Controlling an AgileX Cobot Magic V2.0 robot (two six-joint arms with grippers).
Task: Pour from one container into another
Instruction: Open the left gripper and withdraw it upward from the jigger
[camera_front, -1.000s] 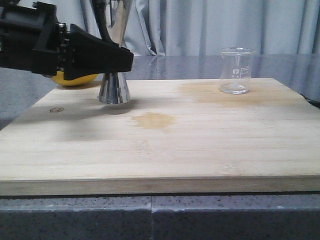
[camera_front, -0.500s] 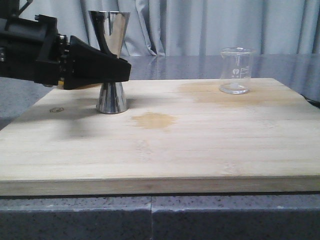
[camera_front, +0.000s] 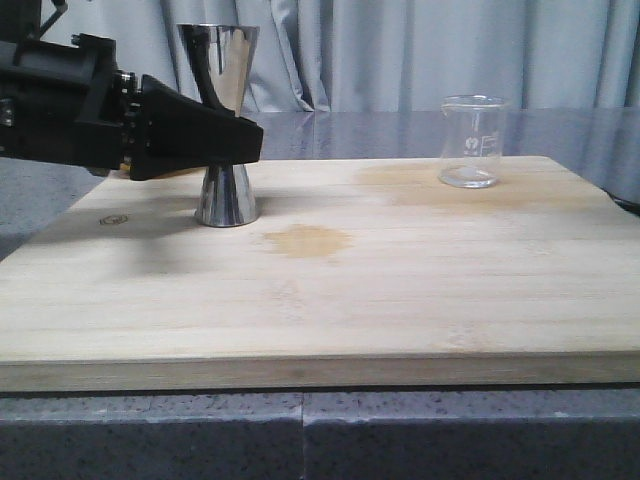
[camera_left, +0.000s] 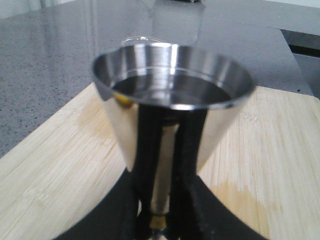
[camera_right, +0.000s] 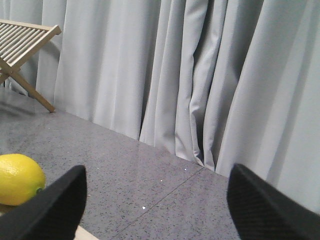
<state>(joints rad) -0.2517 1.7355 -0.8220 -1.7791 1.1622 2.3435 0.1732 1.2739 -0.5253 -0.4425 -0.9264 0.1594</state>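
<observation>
The left gripper (camera_front: 240, 140) has its matte black jaws clamped on the narrow waist of the jigger (camera_front: 222, 120), a tall hourglass of polished steel that stands upright with its flared base on the bamboo board (camera_front: 330, 300); in the left wrist view the two black fingers (camera_left: 146, 150) run up either side of the waist, a small gold-toned band shows between them, and the mirror-bright upper cone (camera_left: 172, 80) opens to a round rim; the right gripper (camera_right: 155, 200) has its jaws wide apart, two black textured tips with nothing between them, pointing toward the grey pleated curtain (camera_right: 200, 75); the beaker (camera_front: 473, 140), small, clear glass with a pour lip and faint white printed marks, stands upright on the far right part of the board, well apart from the jigger; the board is pale, fine-grained wood with an amber stain (camera_front: 308, 240) near its middle; it lies on a speckled grey stone worktop (camera_front: 300, 440); a yellow lemon (camera_right: 19, 178) rests on the back left corner of the board, and a slatted wooden rack (camera_right: 22, 42) stands by the curtain
</observation>
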